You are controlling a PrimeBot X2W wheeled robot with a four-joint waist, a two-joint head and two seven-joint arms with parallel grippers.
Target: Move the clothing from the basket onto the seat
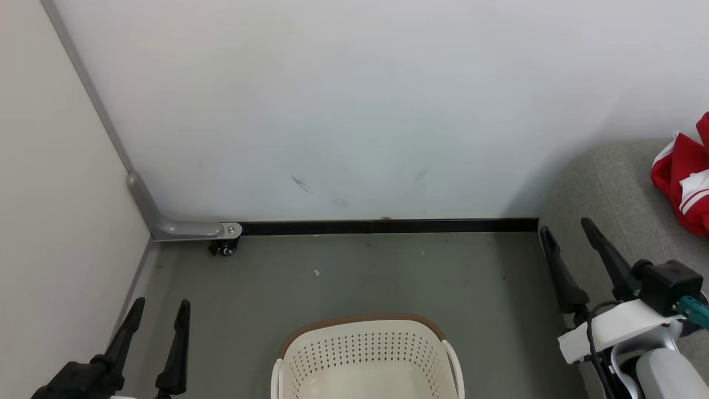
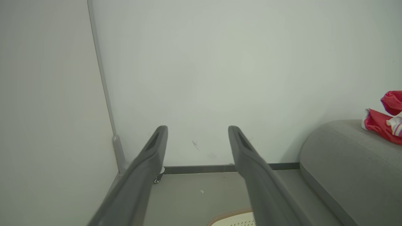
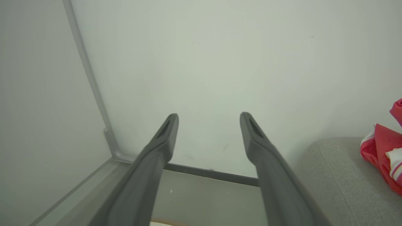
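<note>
The cream-white basket (image 1: 366, 354) with a brown rim stands on the floor at the bottom centre, and the part of its inside that I see holds nothing. Red and white clothing (image 1: 684, 177) lies on the grey seat (image 1: 609, 188) at the right edge. The same clothing (image 2: 384, 117) rests on the seat (image 2: 351, 163) in the left wrist view, and the clothing (image 3: 383, 150) lies on the seat (image 3: 342, 175) in the right wrist view. My left gripper (image 1: 160, 305) is open at the lower left. My right gripper (image 1: 568, 227) is open beside the seat, holding nothing.
A white wall fills the far side, with a black skirting strip (image 1: 388, 226) along its foot. A grey metal bracket with a small caster (image 1: 224, 246) sits in the left corner. The grey floor (image 1: 388, 277) stretches between wall and basket.
</note>
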